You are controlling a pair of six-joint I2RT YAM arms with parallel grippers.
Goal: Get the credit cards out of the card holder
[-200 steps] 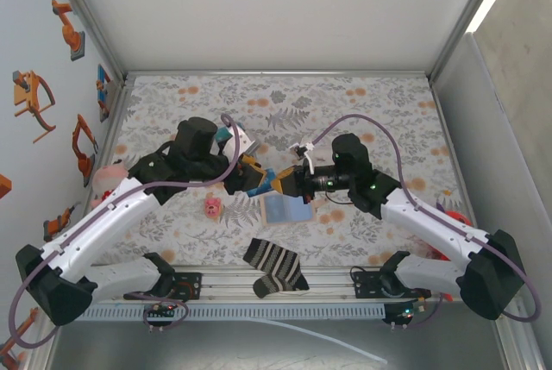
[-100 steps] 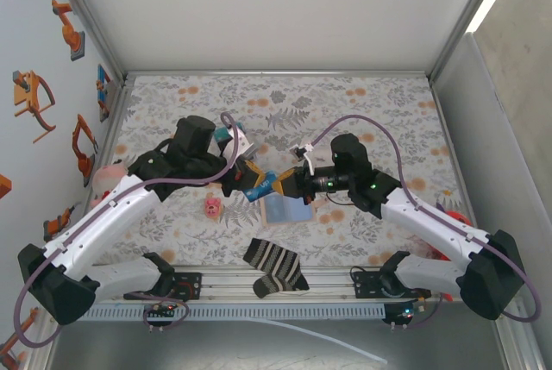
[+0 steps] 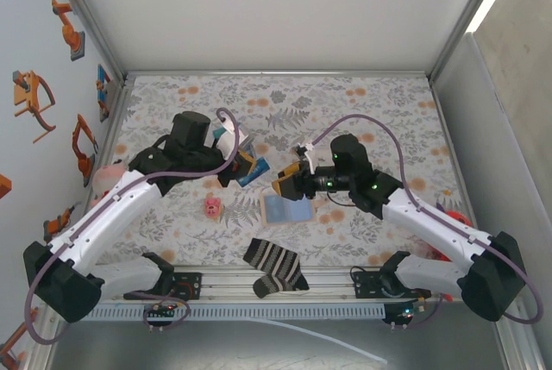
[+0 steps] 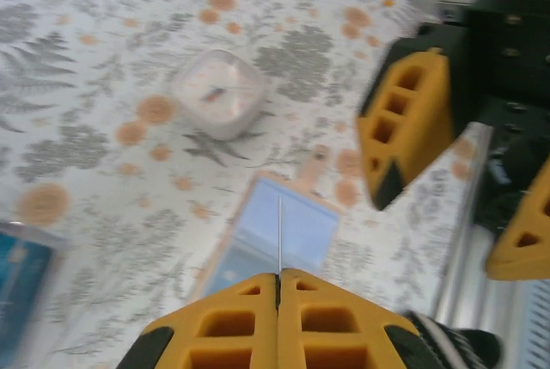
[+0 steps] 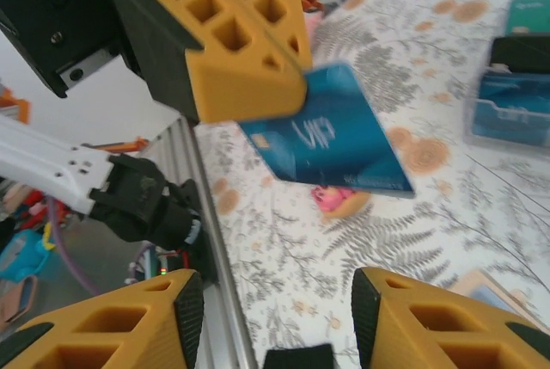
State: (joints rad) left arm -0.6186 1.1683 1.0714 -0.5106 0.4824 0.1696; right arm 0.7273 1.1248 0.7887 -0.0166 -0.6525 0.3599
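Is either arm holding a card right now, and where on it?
Left gripper is shut on a blue credit card, jaws pinching one end of it. Right gripper stands open, holding nothing.

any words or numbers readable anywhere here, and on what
"VIP": white letters on the blue credit card that the left gripper holds; it is slightly blurred, so this is the likely reading.
Pale print on the blue contents of the clear box: too blurred to read.
Small mark on top of the white rounded-square object: too blurred to read.
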